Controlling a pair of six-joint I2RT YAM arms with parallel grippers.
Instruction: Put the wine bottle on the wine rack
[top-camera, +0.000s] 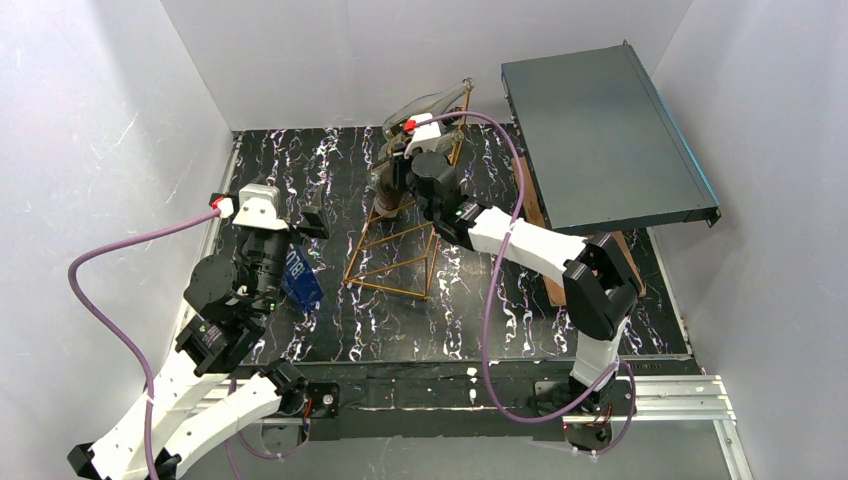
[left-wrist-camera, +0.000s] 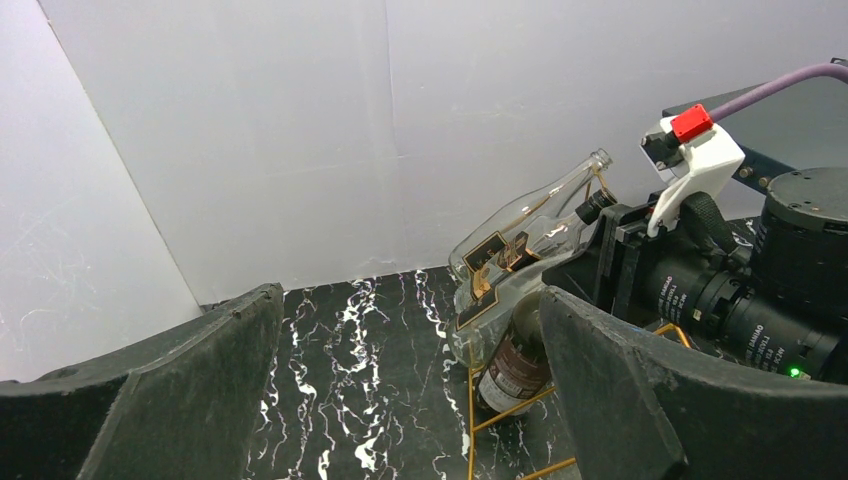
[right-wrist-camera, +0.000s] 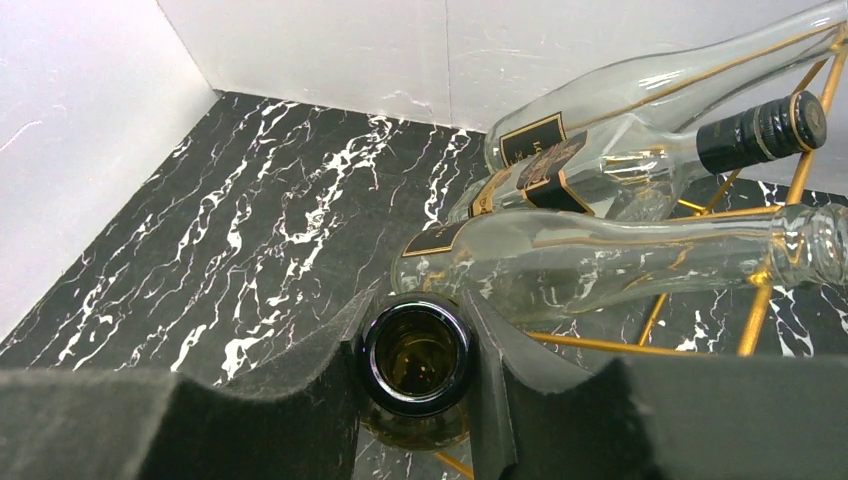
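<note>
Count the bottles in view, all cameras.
4. Three lie stacked on the wine rack: top clear bottle, black-capped bottle, bottom clear bottle. The brown bottle stands at the rack's end, neck in the right claw. Others may be hidden.

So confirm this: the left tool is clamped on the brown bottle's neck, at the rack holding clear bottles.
Wrong arm: the right tool is clamped on the neck of the brown bottle, as the right wrist view shows. The left tool is open, empty.

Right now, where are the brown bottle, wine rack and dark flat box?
brown bottle (right-wrist-camera: 418, 352): right wrist view, open mouth.
wine rack (right-wrist-camera: 620, 345): right wrist view, lower gold rail.
dark flat box (top-camera: 600, 130): top external view, top face.
</note>
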